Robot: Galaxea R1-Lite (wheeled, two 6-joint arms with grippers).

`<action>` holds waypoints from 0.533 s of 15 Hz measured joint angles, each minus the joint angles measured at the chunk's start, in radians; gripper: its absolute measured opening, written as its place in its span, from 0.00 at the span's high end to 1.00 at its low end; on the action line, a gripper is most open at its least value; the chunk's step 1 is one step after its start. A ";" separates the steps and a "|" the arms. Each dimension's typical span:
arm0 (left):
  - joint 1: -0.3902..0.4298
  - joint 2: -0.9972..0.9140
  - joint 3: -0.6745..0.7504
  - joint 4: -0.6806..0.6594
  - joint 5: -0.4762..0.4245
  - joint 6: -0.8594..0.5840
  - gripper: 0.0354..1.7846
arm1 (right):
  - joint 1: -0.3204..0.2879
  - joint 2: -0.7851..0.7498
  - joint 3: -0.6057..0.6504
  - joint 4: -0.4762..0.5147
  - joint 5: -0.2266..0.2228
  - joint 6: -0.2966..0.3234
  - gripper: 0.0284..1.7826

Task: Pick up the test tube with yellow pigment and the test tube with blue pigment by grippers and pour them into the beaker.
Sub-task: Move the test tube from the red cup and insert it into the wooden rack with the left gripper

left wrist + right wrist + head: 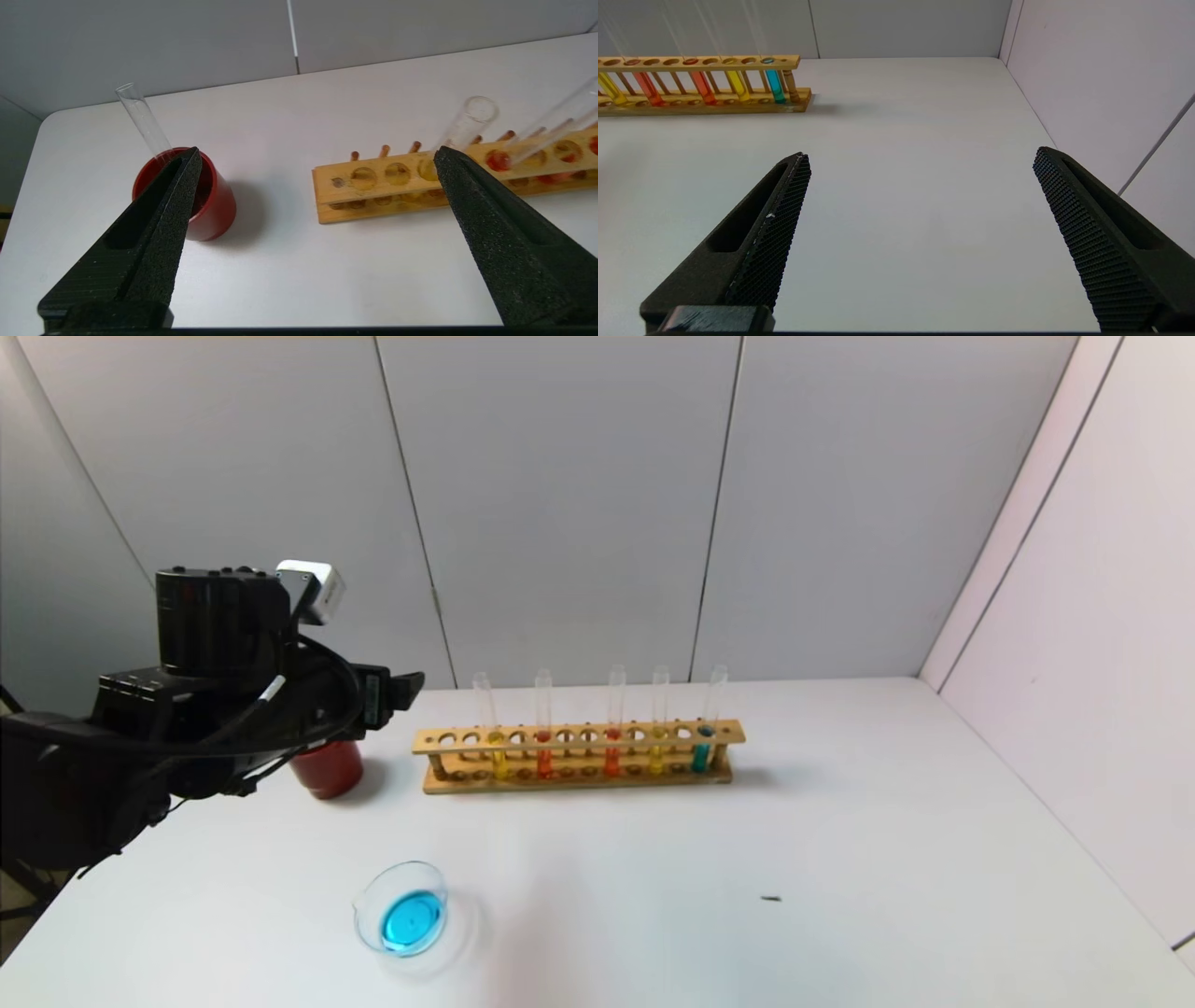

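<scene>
Presently, an inventory with the wooden rack (577,758) as landmark:

Wooden rack: stood across the far middle of the white counter (840,859), holding five upright tubes.
Test tube with yellow pigment (488,728): sat in the rack, leftmost of the five; a second yellow tube (658,723) sat fourth from the left.
Orange tubes: two, in the rack between the two yellow ones.
Teal tube (707,723): at the rack's right end.
Test tube with blue pigment (142,122): clear and emptied by the look of it, leaned in the red cup (212,200), left of the rack.
Beaker (403,907): lay in front of the rack toward its left end, well apart from it, with bright blue liquid inside.
Left claw (317,154): released, jaws spread wide, grasping nothing; hovered before the gap between red cup and the rack's left end.
Right claw (920,156): released, jaws wide apart, grasping nothing; hung low over bare counter, in front of and right of the rack's right end.
</scene>
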 joint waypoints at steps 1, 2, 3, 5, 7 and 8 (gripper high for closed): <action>-0.029 -0.022 0.015 0.008 0.012 -0.003 0.02 | 0.000 0.000 0.000 0.000 0.000 0.000 0.02; -0.053 -0.037 0.023 0.020 0.020 -0.007 0.02 | 0.000 0.000 0.000 0.000 0.000 0.000 0.02; -0.069 -0.044 0.027 0.027 0.024 -0.013 0.02 | 0.000 0.000 0.000 0.000 0.000 0.000 0.02; -0.102 -0.043 0.029 0.026 0.026 -0.050 0.02 | 0.000 0.000 0.000 0.000 0.000 0.000 0.02; -0.137 -0.018 0.028 0.016 0.034 -0.083 0.02 | 0.000 0.000 0.000 0.000 0.000 0.000 0.02; -0.156 0.001 0.022 0.004 0.048 -0.099 0.02 | 0.001 0.000 0.000 0.000 0.000 0.000 0.02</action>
